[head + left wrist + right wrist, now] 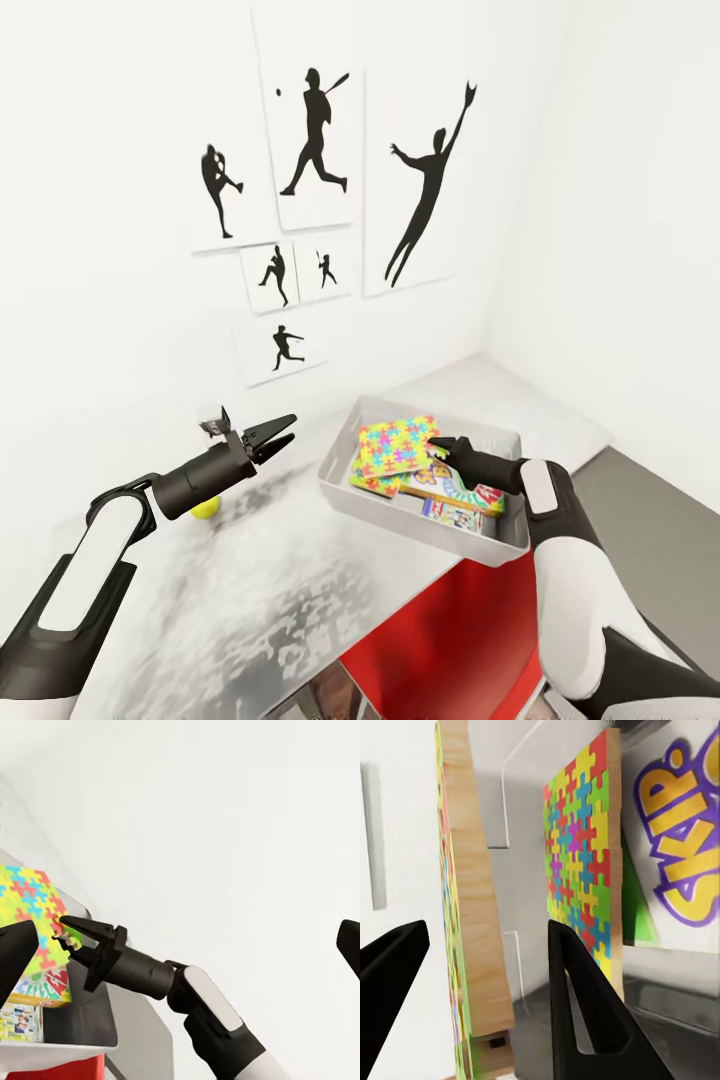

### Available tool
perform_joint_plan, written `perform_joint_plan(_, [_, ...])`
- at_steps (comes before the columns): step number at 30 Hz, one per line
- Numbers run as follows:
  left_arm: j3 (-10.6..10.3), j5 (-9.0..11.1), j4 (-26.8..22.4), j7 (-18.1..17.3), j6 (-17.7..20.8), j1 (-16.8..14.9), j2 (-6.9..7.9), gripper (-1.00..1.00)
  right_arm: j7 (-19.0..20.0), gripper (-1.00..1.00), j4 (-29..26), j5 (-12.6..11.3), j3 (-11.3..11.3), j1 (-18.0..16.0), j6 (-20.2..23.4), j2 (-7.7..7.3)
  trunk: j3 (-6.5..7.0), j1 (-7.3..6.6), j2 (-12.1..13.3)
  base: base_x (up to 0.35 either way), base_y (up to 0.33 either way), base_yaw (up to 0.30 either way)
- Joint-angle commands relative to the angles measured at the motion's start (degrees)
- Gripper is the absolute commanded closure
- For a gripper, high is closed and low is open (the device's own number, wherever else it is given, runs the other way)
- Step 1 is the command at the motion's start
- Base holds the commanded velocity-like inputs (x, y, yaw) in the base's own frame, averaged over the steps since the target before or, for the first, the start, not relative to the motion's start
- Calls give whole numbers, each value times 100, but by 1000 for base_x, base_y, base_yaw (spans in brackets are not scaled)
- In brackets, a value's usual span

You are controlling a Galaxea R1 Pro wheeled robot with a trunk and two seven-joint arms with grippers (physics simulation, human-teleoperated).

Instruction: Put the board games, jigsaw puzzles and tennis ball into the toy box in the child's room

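Nearest, right gripper [438, 447]: it sits over the toy box's far right part, fingers spread, straddling the edge of a jigsaw puzzle [472, 945]; the right wrist view shows one dark finger on each side of the wooden slab, without clear contact, so release or grasp cannot be told apart.
Puzzle axis: the slab runs lengthwise along the fingers' line, its thin edge facing the camera.
Left gripper [268, 438]: open and empty, held above the table [250, 590], pointing toward the box.
Tennis ball [206, 508]: on the tabletop just under and behind the left forearm, well apart from the box; the left arm is plainly the nearer one, and the ball lies back toward the robot from its fingertips.
Toy box [345, 495]: a grey tray at the table's far right corner, holding a second puzzle [581, 870], a "SKIP" board game [682, 847], and further boxes beneath.
Judgement: the ball looks like the last item outside.
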Motion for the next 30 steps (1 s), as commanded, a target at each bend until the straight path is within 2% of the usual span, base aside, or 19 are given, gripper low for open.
perform_joint_plan(1, [-3, 3, 1, -13, 14, -6, 4, -100, 52, 100, 3, 58, -37, -29, 28, 5, -21, 3, -13, 0, 0, 0])
perform_joint_plan(12, [-11, 6, 1, -26, 18, -17, -30, -100, 43, 100, 32, 60, -38, -181, 20, -25, -122, 3, -13, 0, 0, 0])
perform_joint_plan(30, [-20, 8, 1, -34, 25, -32, -58, -100, 43, 100, 37, 57, -38, -214, 15, -22, -288, 3, -13, 0, 0, 0])
